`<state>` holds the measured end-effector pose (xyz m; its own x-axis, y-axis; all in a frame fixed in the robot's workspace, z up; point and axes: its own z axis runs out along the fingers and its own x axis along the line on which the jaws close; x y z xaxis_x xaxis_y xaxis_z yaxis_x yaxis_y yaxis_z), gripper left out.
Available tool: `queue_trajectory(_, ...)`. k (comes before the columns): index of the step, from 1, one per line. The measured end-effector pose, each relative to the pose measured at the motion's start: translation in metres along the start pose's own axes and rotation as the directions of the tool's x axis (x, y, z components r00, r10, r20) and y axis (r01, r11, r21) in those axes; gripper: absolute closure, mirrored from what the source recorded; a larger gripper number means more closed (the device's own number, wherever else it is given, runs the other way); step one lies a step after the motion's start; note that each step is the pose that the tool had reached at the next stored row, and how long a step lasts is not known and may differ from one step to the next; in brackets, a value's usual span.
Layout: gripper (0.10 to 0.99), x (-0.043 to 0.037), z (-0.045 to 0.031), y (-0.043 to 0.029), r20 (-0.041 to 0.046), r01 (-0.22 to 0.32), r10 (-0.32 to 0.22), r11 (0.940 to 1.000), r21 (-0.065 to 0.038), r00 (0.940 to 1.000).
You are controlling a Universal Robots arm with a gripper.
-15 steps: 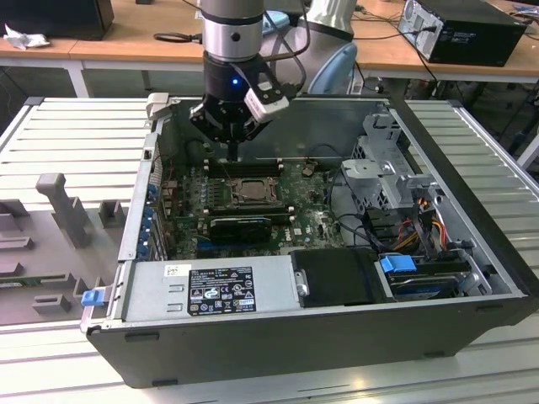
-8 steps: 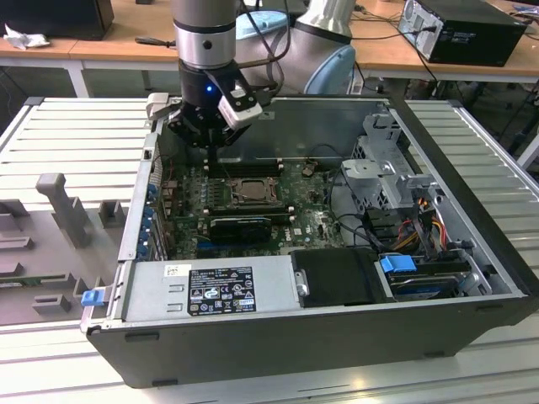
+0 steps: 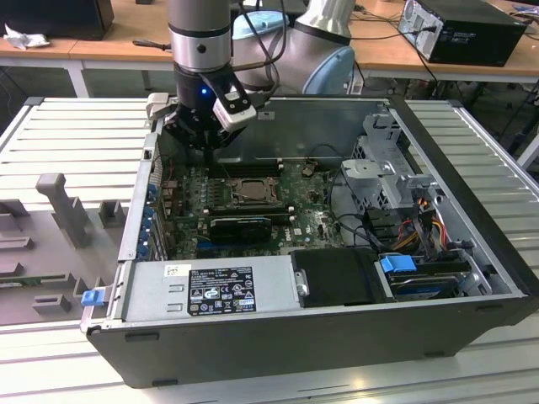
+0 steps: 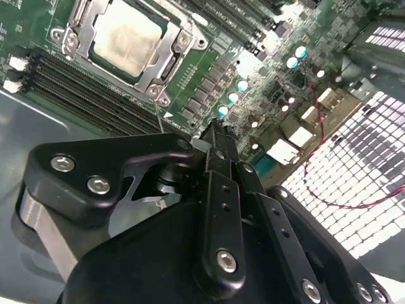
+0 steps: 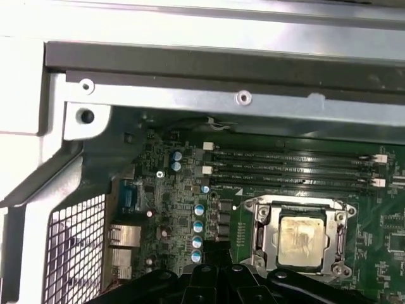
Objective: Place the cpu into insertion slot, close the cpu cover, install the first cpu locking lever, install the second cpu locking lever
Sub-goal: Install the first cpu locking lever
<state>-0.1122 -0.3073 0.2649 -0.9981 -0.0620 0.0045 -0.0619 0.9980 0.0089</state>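
The cpu (image 3: 250, 192) lies in the insertion slot on the green board, its pale beige face up, and is seen in both wrist views (image 4: 125, 35) (image 5: 302, 240). The silver cpu cover (image 4: 169, 58) (image 5: 261, 235) lies flat around it, framing the chip. A thin wire lever (image 4: 157, 114) rises from the socket's corner toward my gripper. My gripper (image 3: 208, 148) hangs above the board, to the exterior view's left of the socket and nearer the case's back wall. Its black fingers (image 4: 215, 136) are shut together with nothing between them, a short way from the socket's corner.
Black memory slots (image 5: 291, 168) run beside the socket. A black heatsink block (image 3: 240, 227) sits in front of it. The metal case wall (image 5: 190, 95) is close behind my gripper. A power supply (image 3: 210, 290), drive cage (image 3: 383, 168) and cables (image 3: 421, 223) take up the case's front and right.
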Motion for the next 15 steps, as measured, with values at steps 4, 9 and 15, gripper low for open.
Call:
queue_trajectory(4, 0.980, -0.0002, 0.0035, 0.0121, -0.0001, -0.001, 0.001, 1.0000, 0.000, 1.0000)
queue_trajectory(9, 0.980, -0.0006, 0.0060, 0.0201, 0.0000, -0.004, 0.004, 1.0000, -0.001, 1.0000)
queue_trajectory(15, 0.980, -0.0070, 0.0066, 0.0227, 0.0002, -0.028, 0.028, 0.9996, -0.001, 0.9996)
